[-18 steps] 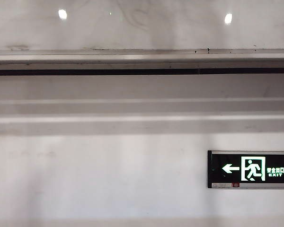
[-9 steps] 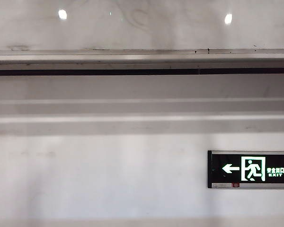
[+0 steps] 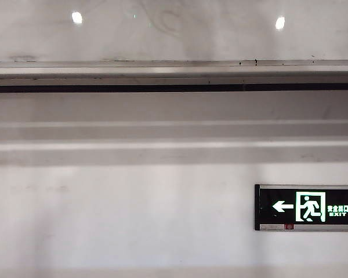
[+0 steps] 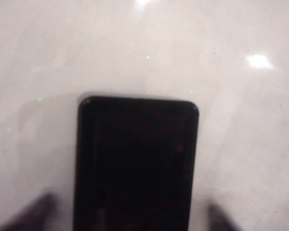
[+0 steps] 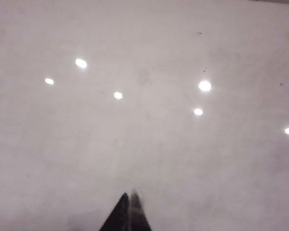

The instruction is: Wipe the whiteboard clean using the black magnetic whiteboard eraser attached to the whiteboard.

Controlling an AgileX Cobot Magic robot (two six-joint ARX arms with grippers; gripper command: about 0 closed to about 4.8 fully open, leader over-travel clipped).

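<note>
While nothing shifts, left end effector (image 4: pixel 135 216) straddles eraser (image 4: pixel 135 163).

A matte white wall (image 3: pixel 133 220) fills the lower part of the exterior view, crossed by broad horizontal bands of grey shadow. A thin long black strip (image 3: pixel 174 88) runs the full width of the view above those bands, directly beneath a silver-grey metal rail (image 3: pixel 174 69). A black exit sign (image 3: pixel 306 207) with a silver lower edge is mounted low on the right of the wall and shows a lit arrow pointing left, a running figure and the word EXIT.
</note>
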